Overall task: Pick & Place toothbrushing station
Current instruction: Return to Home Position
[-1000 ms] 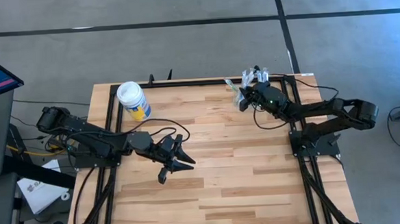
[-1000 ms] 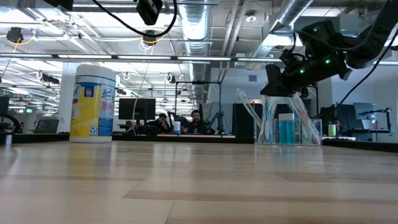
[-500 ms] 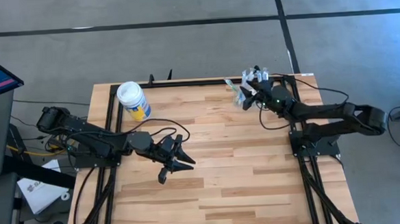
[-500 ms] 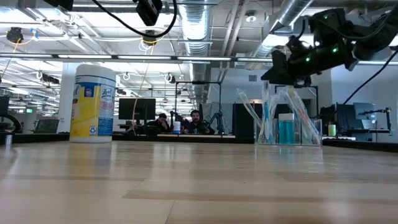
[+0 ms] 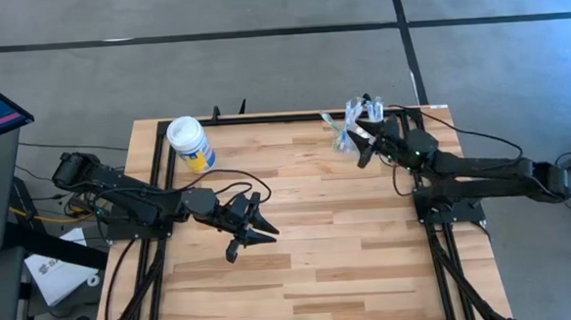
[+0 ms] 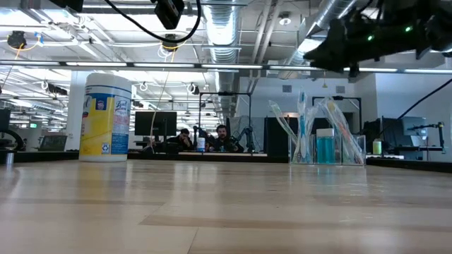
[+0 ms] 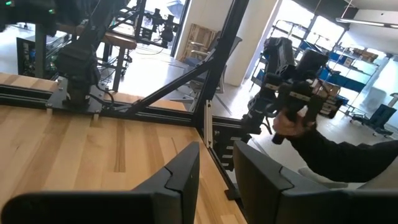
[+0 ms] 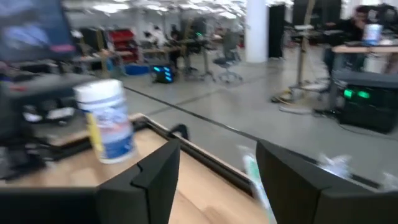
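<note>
1. Your right gripper [image 5: 361,139] has lifted since a second ago. It now hangs above the small, clear, colourless plastic cup [image 6: 305,144], fingers spread wide and holding nothing.
2. That cup stands upright just beyond those fingertips at the far edge of the wooden table [image 5: 349,255], with toothbrushes [image 6: 280,127] leaning inside it.
3. Your left gripper [image 5: 255,225] waits mid-table, fingers apart and empty. The white-lidded yellow-and-blue canister [image 5: 189,143] stands well away from them.
</note>
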Available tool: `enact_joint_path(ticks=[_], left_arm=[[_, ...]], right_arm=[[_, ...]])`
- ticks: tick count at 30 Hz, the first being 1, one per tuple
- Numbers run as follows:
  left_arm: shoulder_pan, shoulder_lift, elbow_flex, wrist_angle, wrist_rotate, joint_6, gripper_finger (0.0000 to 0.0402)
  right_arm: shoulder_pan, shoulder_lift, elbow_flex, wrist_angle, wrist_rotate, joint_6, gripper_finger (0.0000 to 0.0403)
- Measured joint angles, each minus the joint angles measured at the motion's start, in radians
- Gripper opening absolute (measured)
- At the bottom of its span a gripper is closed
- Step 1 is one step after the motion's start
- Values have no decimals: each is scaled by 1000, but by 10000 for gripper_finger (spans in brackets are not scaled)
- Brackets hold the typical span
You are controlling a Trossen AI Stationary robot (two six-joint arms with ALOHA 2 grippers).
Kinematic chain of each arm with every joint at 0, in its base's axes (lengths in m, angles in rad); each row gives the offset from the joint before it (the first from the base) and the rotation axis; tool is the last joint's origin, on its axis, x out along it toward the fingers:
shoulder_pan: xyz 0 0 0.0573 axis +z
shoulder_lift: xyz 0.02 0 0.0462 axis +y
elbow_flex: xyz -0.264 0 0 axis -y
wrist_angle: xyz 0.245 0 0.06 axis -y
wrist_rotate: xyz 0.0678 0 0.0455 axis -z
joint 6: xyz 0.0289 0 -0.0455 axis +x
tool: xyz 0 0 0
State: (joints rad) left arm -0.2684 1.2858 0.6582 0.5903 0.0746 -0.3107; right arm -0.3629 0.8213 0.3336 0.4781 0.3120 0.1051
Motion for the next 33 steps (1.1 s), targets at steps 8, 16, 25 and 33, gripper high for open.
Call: enact_joint_path(ticks=[8, 16, 25, 33], left_arm=[[0, 0, 0, 0, 0, 50, 94], [0, -2, 0, -5, -9, 102, 94], [1, -60, -3, -119, -68, 148, 94], [-7, -250, -188, -103, -309, 149, 94]], right_arm=[[212, -111, 0, -75, 0, 0, 189], [466, -144, 0, -101, 68, 10, 164], [774, -143, 0, -107, 351, -140, 125], [930, -192, 0, -102, 404, -248, 107]])
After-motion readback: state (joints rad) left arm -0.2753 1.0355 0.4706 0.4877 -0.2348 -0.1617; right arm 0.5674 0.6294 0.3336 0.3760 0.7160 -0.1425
